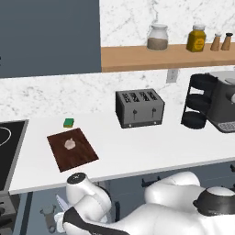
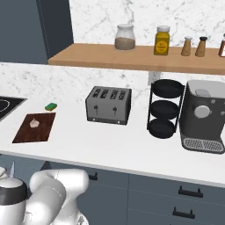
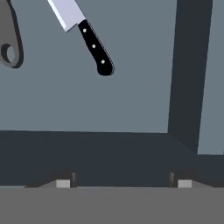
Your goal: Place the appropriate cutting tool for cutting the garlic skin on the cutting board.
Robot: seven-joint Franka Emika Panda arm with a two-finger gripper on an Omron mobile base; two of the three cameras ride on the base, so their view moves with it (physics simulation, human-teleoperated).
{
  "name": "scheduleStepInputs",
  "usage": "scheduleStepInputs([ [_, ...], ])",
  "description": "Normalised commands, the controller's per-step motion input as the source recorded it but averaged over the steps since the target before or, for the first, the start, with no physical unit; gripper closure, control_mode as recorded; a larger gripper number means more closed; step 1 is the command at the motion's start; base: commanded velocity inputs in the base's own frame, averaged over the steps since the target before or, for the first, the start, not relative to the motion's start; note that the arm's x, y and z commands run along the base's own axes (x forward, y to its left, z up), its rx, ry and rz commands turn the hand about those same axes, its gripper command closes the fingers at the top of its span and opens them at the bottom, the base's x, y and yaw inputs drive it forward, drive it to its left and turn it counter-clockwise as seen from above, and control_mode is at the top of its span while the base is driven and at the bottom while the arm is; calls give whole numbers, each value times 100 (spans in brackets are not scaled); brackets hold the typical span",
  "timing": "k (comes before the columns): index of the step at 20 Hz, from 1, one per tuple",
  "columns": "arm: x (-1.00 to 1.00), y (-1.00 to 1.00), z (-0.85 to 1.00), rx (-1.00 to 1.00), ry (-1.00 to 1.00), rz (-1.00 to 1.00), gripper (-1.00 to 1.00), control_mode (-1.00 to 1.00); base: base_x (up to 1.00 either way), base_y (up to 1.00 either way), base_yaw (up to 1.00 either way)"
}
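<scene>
Reddish-brown cutting board (image 1: 72, 149) bears one garlic (image 1: 69, 143); one knife (image 3: 86, 36) lies beyond the spread, empty gripper (image 3: 124, 183).

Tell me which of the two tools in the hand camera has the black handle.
The knife: silver blade, black riveted handle, lying at a slant near the top. The other, the peeler at the left edge, is all grey.

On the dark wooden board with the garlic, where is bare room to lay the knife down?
The dark reddish-brown wooden cutting board is bare along its near half, toward the counter edge. The small pale garlic bulb sits in its far half, so that end is tighter. The small green-and-yellow sponge lies beyond the far edge, apart from it.
</scene>
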Motion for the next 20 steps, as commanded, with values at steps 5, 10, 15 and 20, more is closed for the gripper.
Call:
scheduleStepInputs([
  [5, 76, 3, 24, 0, 0, 0, -100, -100, 0, 0, 0],
  [10, 87, 16, -9, -3, 0, 0, -100, -100, 0, 0, 0],
  [15, 25, 53, -44, -8, 0, 6, -100, -100, 0, 0, 0],
  [20, 3, 5, -16, -8, 0, 4, -100, -100, 0, 0, 0],
])
